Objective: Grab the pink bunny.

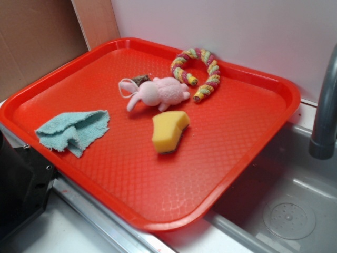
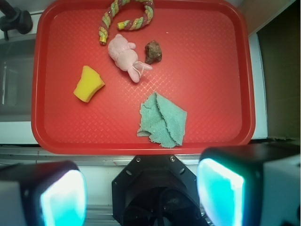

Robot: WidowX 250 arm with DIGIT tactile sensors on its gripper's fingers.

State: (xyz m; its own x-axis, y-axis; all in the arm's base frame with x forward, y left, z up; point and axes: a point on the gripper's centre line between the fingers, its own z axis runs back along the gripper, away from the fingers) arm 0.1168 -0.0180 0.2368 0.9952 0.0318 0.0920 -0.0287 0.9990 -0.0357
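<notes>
The pincer [image 2: 141,190] hangs apart above the tray's near edge, holding nothing. The pink bunny [image 2: 124,55] lies mid-tray, between rope ring [image 2: 126,19], brown lump [image 2: 153,52] and sponge [image 2: 88,84]. Best descend over its body, avoiding all 3 neighbours.

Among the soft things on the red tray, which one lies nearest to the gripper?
The crumpled teal cloth. It lies by the tray edge closest to the fingers, while the pink bunny, yellow sponge and rope ring lie farther away.
</notes>
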